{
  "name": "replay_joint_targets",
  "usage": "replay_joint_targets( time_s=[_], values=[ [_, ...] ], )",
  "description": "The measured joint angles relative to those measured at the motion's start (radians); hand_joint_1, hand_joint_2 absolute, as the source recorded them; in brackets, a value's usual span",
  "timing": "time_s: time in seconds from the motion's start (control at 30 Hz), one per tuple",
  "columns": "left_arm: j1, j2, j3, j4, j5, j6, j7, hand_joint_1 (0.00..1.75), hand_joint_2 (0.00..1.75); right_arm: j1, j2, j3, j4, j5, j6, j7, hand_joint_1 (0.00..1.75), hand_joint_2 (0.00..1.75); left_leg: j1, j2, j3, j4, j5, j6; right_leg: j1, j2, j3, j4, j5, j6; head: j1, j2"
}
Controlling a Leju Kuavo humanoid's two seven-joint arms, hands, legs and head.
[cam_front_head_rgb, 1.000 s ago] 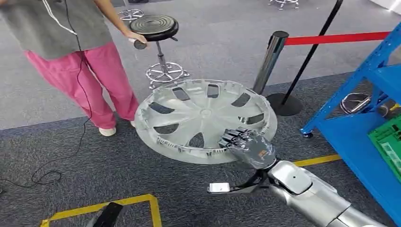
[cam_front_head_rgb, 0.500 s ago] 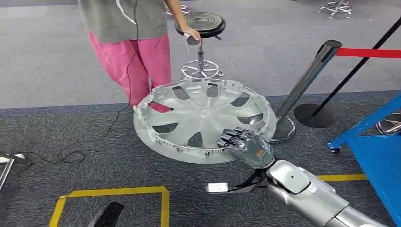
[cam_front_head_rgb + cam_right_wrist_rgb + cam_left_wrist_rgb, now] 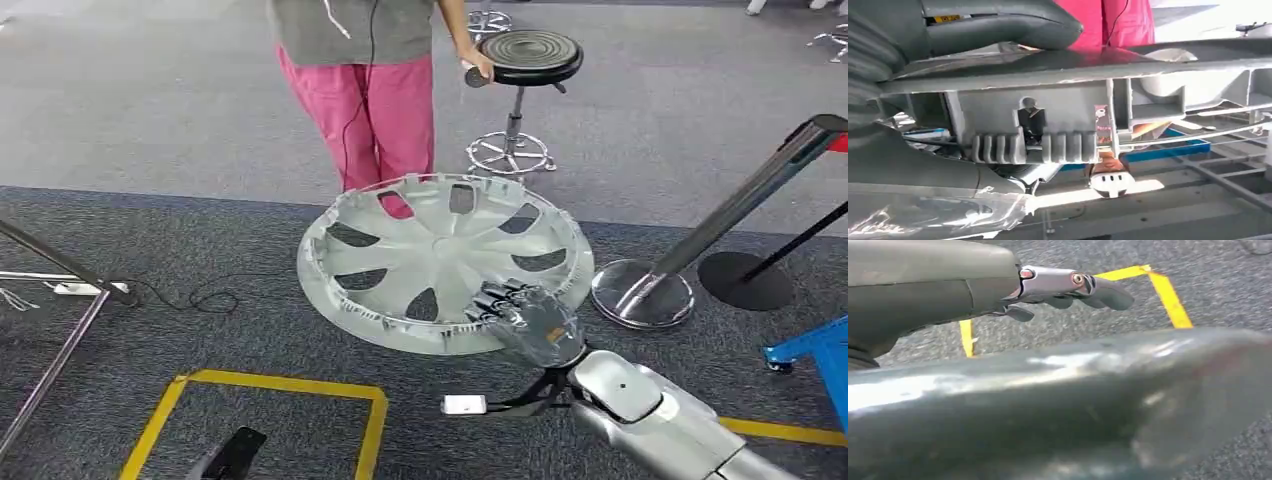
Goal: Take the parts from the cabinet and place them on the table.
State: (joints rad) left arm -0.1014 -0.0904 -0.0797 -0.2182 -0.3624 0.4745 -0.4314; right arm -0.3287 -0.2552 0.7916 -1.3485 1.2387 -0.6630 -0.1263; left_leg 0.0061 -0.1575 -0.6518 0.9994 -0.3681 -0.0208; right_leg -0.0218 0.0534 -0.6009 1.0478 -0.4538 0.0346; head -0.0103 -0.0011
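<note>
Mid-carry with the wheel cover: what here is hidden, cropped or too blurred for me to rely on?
- Table: no view shows its top, so the drop spot is unknown.
- Right hand fingers under the wheel cover: hidden by the cover's rim in the head view.
- Left hand: a blurred grey mass blocks much of the left wrist view.
- Person: cut off by the head view's top edge.
</note>
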Motion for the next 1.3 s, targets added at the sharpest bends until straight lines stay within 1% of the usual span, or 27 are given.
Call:
replay_joint_targets(
  time_s=[0.03,0.07,0.1,0.17,0.2,0.23,0.3,0.33,0.37,0.4,0.5,0.53,0.57,0.6,0.67,0.7,0.77,0.83,0.87,0.9,1.0,1.03,1.1,1.13,1.2,1.23,1.3],
  values=[
    [0.002,0.002,0.000,0.000,0.000,-0.001,0.000,0.00,0.00,0.000,-0.001,-0.003,0.000,0.000,0.000,0.004,1.75,1.75,-0.002,0.036,-0.004,0.009,-0.010,-0.002,-0.001,-0.013,0.002,-0.003,0.002,-0.008,0.002,0.000],
    [0.002,0.000,0.000,0.000,0.000,-0.004,0.000,0.00,0.00,0.003,-0.001,-0.006,0.000,0.002,0.000,0.010,1.75,1.75,-0.008,0.097,-0.027,0.055,-0.044,-0.006,0.001,-0.026,0.003,-0.004,0.001,-0.018,-0.012,0.000],
    [0.001,-0.002,-0.001,0.000,0.000,-0.004,0.000,0.00,0.00,0.006,-0.001,-0.006,0.000,0.006,0.000,0.011,1.75,1.75,-0.008,0.123,-0.059,0.122,-0.081,-0.010,0.004,-0.038,0.002,-0.004,0.001,-0.021,-0.010,0.000],
    [0.004,-0.004,-0.002,0.000,-0.001,-0.003,0.000,0.00,0.00,0.013,-0.003,-0.013,0.000,0.011,0.000,0.018,1.75,1.75,-0.005,0.146,-0.138,0.289,-0.148,-0.013,0.009,-0.069,0.002,-0.004,-0.002,-0.024,-0.010,0.000],
    [0.009,-0.004,-0.001,0.000,0.001,-0.003,0.000,0.00,0.00,0.015,-0.005,-0.014,0.000,0.011,0.000,0.019,1.75,1.75,-0.005,0.147,-0.153,0.322,-0.153,-0.013,0.010,-0.082,0.003,-0.004,-0.003,-0.025,-0.010,0.000],
    [0.015,-0.004,-0.001,0.000,0.005,0.000,-0.001,0.00,0.00,0.019,-0.006,-0.015,0.000,0.011,0.000,0.021,1.75,1.75,-0.005,0.147,-0.144,0.309,-0.135,-0.013,0.011,-0.094,0.003,-0.004,-0.004,-0.026,-0.010,0.000],
    [0.023,-0.002,-0.001,0.000,0.011,0.003,-0.007,0.00,0.00,0.028,-0.010,-0.019,0.000,0.009,0.000,0.024,1.75,1.75,-0.007,0.160,-0.064,0.166,-0.058,-0.008,0.011,-0.119,0.007,-0.004,-0.007,-0.022,-0.010,0.000],
    [0.024,-0.001,0.000,0.000,0.014,0.003,-0.008,0.00,0.00,0.033,-0.011,-0.024,0.000,0.008,-0.001,0.024,1.75,1.75,-0.009,0.192,-0.011,0.074,-0.024,-0.003,0.011,-0.130,0.012,-0.004,-0.010,-0.018,-0.011,0.000],
    [0.023,-0.001,0.000,0.000,0.018,0.002,-0.008,0.00,0.00,0.036,-0.014,-0.026,0.000,0.009,-0.002,0.025,1.75,1.75,-0.020,0.252,0.017,0.024,-0.031,-0.002,0.019,-0.139,0.014,-0.003,-0.014,-0.013,-0.011,0.000],
    [0.021,-0.001,0.000,0.000,0.020,0.000,-0.008,0.00,0.00,0.041,-0.019,-0.030,0.000,0.012,-0.003,0.028,1.75,1.75,-0.021,0.243,0.016,0.015,-0.031,0.012,0.025,-0.148,0.014,-0.001,-0.018,-0.007,-0.011,0.000],
    [0.031,0.000,0.000,0.000,0.020,-0.005,-0.008,0.00,0.00,0.049,-0.025,-0.034,-0.006,0.018,-0.005,0.035,1.75,1.75,-0.023,0.202,0.015,0.013,-0.033,0.024,0.026,-0.187,0.031,-0.011,-0.025,0.005,-0.007,0.000],
    [0.034,0.000,0.000,0.000,0.020,-0.005,-0.007,0.00,0.00,0.052,-0.028,-0.039,-0.010,0.019,-0.005,0.037,1.75,1.75,-0.013,0.188,0.022,0.007,-0.030,0.030,0.020,-0.173,0.025,-0.006,-0.035,0.015,-0.006,0.000],
    [0.034,0.003,0.001,0.000,0.020,-0.005,-0.007,0.00,0.00,0.053,-0.034,-0.042,-0.012,0.019,-0.006,0.037,1.75,1.75,-0.011,0.177,0.024,0.008,-0.031,0.035,0.019,-0.118,0.018,0.025,-0.054,0.018,-0.002,0.000],
    [0.031,0.005,0.001,0.000,0.020,-0.005,-0.005,0.00,0.00,0.055,-0.036,-0.044,-0.014,0.019,-0.007,0.039,1.75,1.75,-0.009,0.165,0.024,0.008,-0.031,0.042,0.017,-0.083,-0.013,0.093,-0.089,0.018,0.001,0.000],
    [0.027,0.003,0.001,0.000,0.019,-0.012,0.000,0.00,0.00,0.060,-0.047,-0.052,-0.018,0.024,-0.007,0.040,1.75,1.75,-0.010,0.135,0.024,0.008,-0.031,0.045,0.017,-0.056,-0.101,0.262,-0.155,0.020,0.005,0.000],
    [0.028,0.003,0.001,0.000,0.019,-0.018,0.006,0.00,0.00,0.063,-0.055,-0.055,-0.023,0.029,-0.006,0.042,1.75,1.75,-0.010,0.119,0.025,0.008,-0.031,0.045,0.018,-0.054,-0.132,0.311,-0.163,0.020,0.004,0.000],
    [0.029,0.003,0.001,0.000,0.018,-0.029,0.017,0.00,0.00,0.065,-0.072,-0.063,-0.039,0.033,-0.003,0.046,1.75,1.75,-0.008,0.087,0.026,0.009,-0.031,0.045,0.017,-0.053,-0.128,0.265,-0.108,0.018,0.005,0.000],
    [0.024,0.002,0.001,0.000,0.011,-0.045,0.032,0.00,0.00,0.070,-0.091,-0.077,-0.062,0.034,0.003,0.052,1.75,1.75,-0.004,0.053,0.029,0.013,-0.032,0.040,0.009,-0.027,-0.043,0.075,-0.002,0.020,0.005,0.000],
    [0.021,0.001,0.001,0.000,0.009,-0.051,0.034,0.00,0.00,0.072,-0.101,-0.088,-0.075,0.035,0.006,0.055,1.75,1.75,-0.003,0.040,0.027,0.015,-0.034,0.034,0.000,0.025,-0.014,0.017,0.000,0.024,0.005,0.000],
    [0.016,0.000,0.000,0.000,0.007,-0.055,0.035,0.00,0.00,0.073,-0.106,-0.098,-0.085,0.035,0.008,0.056,1.75,1.75,-0.007,0.027,0.019,0.027,-0.034,0.028,-0.002,0.033,0.002,-0.001,-0.005,0.021,0.004,0.000],
    [0.018,0.000,0.000,0.000,0.005,-0.063,0.045,0.00,0.00,0.075,-0.124,-0.116,-0.118,0.039,0.016,0.057,1.75,1.75,0.001,-0.001,0.013,0.013,-0.020,0.010,0.008,0.004,-0.002,0.006,0.000,0.005,0.003,0.000],
    [0.016,0.004,0.000,0.000,0.005,-0.064,0.047,0.00,0.00,0.076,-0.124,-0.120,-0.126,0.039,0.018,0.058,1.75,1.75,0.001,-0.007,0.010,0.014,-0.023,0.008,0.000,-0.011,0.000,0.000,0.004,-0.003,0.004,0.000],
    [0.011,-0.002,0.000,0.000,0.005,-0.066,0.048,0.00,0.00,0.083,-0.135,-0.132,-0.138,0.043,0.021,0.061,1.75,1.75,-0.010,0.104,-0.024,0.084,-0.076,0.000,0.004,-0.033,0.000,-0.003,0.005,-0.018,-0.013,0.000],
    [0.007,-0.002,0.000,0.000,0.003,-0.069,0.048,0.00,0.00,0.089,-0.141,-0.136,-0.145,0.047,0.023,0.064,1.75,1.75,-0.009,0.130,-0.059,0.159,-0.113,-0.004,0.007,-0.046,-0.001,-0.003,0.005,-0.018,-0.010,0.000],
    [0.003,-0.003,0.000,0.000,0.000,-0.072,0.048,0.00,0.00,0.100,-0.151,-0.148,-0.157,0.050,0.028,0.070,1.75,1.75,-0.007,0.147,-0.129,0.307,-0.168,-0.006,0.011,-0.074,-0.001,-0.003,0.003,-0.022,-0.011,0.000],
    [0.003,-0.003,0.000,0.000,-0.001,-0.074,0.051,0.00,0.00,0.107,-0.156,-0.158,-0.165,0.051,0.033,0.073,1.75,1.75,-0.007,0.147,-0.139,0.326,-0.164,-0.005,0.012,-0.089,0.000,-0.003,0.002,-0.023,-0.011,0.000],
    [0.003,-0.003,0.000,0.000,-0.005,-0.074,0.055,0.00,0.00,0.124,-0.167,-0.173,-0.179,0.053,0.035,0.075,1.75,1.75,-0.008,0.152,-0.085,0.227,-0.097,0.001,0.014,-0.115,0.002,-0.003,0.000,-0.023,-0.011,0.000]
  ],
)
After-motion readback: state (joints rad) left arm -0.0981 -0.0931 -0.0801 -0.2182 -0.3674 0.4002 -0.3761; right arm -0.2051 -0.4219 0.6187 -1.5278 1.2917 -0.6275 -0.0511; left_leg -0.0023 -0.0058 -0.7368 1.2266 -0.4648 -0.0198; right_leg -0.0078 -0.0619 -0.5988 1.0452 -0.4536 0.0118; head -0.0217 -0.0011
